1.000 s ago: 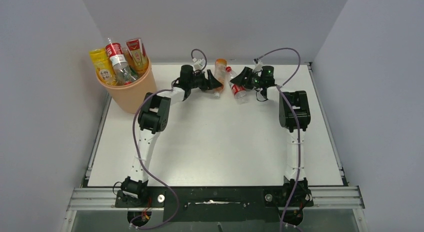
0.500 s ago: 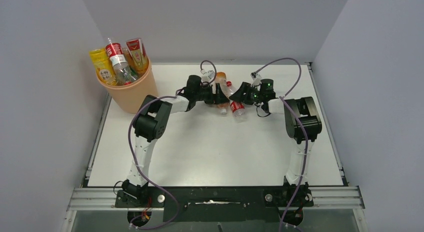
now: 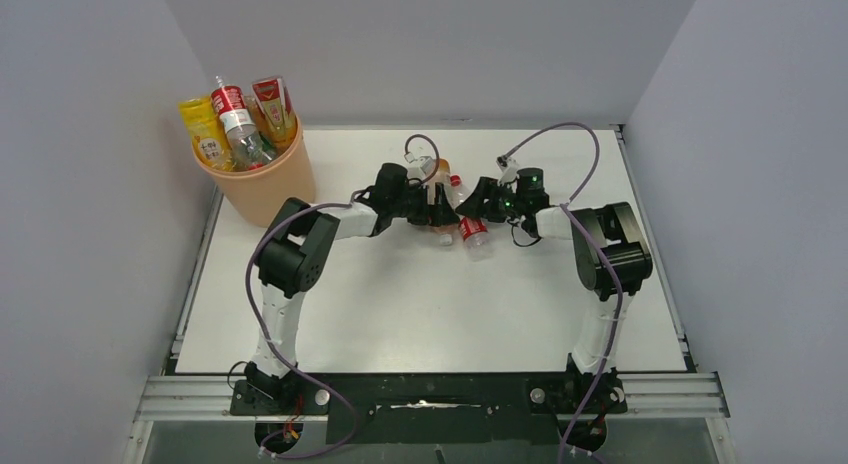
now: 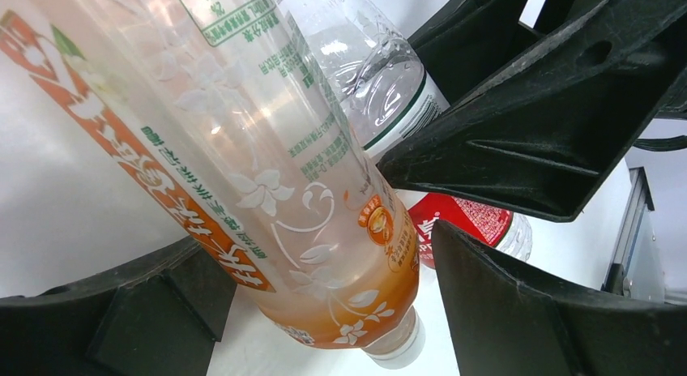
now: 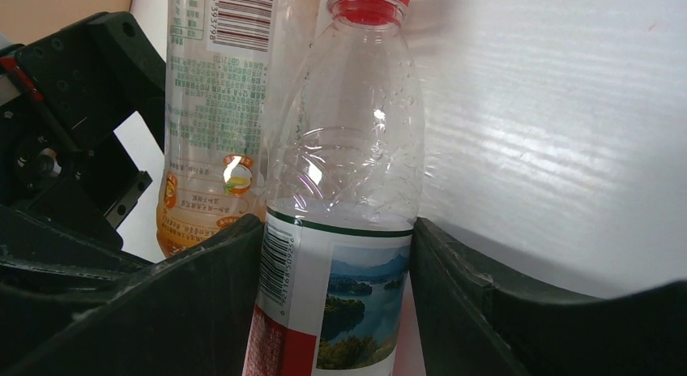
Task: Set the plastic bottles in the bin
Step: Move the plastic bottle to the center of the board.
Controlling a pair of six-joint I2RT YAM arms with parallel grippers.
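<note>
Pulled nearer, clamped: orange-labelled plastic bottle [image 4: 267, 173] in left gripper [image 4: 328, 262], red-capped clear bottle [image 5: 348, 181] in right gripper [image 5: 339, 230]; crowded, slip risk.

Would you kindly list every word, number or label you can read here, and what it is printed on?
"394 393798" (start cut off): barcode digits on the orange-labelled bottle.
Green and white Chinese print on that bottle: too blurred or small to quote.
Red-capped bottle: barcode and red label, nothing legible.
Labels on the bottles in the bin: too small.
</note>
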